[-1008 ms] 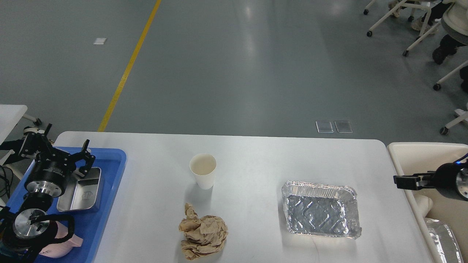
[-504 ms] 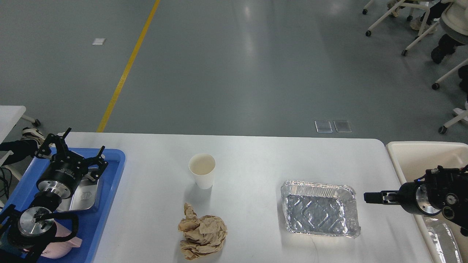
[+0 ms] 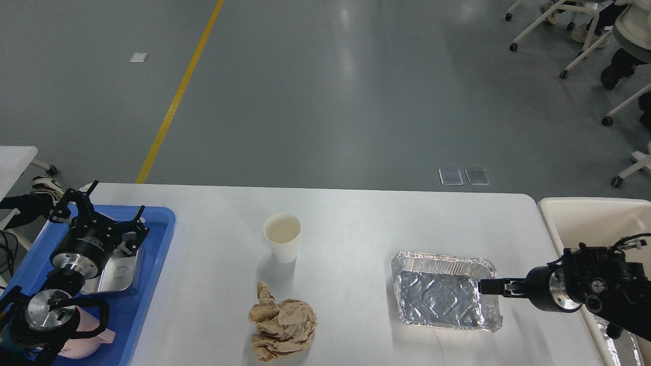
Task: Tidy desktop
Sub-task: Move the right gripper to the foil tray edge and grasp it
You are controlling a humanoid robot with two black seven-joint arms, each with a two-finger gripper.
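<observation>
The desktop (image 3: 356,223) is a wide white tabletop. On it stand a white paper cup (image 3: 282,243), a crumpled brown paper ball (image 3: 281,328) and an empty foil tray (image 3: 441,294). My right gripper (image 3: 489,287) reaches in from the right and sits at the foil tray's right rim. It is seen side-on as one dark bar, so I cannot tell its fingers apart. My left gripper (image 3: 107,207) is open and empty, above a steel container (image 3: 114,277) in the blue tray (image 3: 155,264).
A cream bin (image 3: 585,216) stands off the table's right edge, with another foil piece (image 3: 618,338) in it. A pink object (image 3: 94,341) lies at the front of the blue tray. Wheeled chairs stand on the floor at the far right.
My right gripper has moved left and down, from over the cream bin to the foil tray's right rim. My left gripper has shifted slightly to the right over the blue tray.
</observation>
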